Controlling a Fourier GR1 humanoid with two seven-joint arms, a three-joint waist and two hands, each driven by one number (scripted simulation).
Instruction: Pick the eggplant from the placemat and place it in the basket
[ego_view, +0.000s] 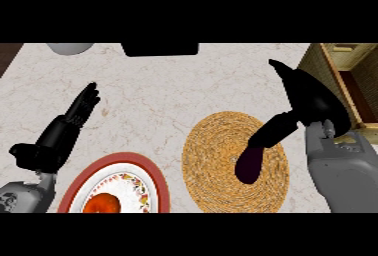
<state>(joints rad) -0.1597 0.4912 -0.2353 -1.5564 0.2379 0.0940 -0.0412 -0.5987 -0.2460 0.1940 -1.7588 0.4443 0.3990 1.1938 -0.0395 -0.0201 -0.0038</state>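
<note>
At the near left the grey left forearm (21, 196) comes in from the near edge; above it the left hand (59, 134) rests open over the pale marbled counter (162, 100), its fingers (85, 102) straight, pressed together and pointing far, the thumb set off to the left, holding nothing. Just right of that forearm, at the near edge, lies a plate (146, 172) with a red rim and a flowered white inside; a red-orange food (102, 203) sits on it. At the far edge stand a pale rounded vessel (70, 48), cut by the frame, and to its right a black object (160, 49). Right of the plate, apart from it, lies the round woven placemat (214, 150); the dark purple eggplant (249, 164) shows over its right part, upright in the view, its far end meeting a black part of the right hand (314, 100). That hand is over the mat's far right edge; whether it grips the eggplant I cannot tell. The grey right forearm (339, 172) runs to the near right; the basket (323, 62) with its woven wall stands at the far right, well apart from the eggplant.
</note>
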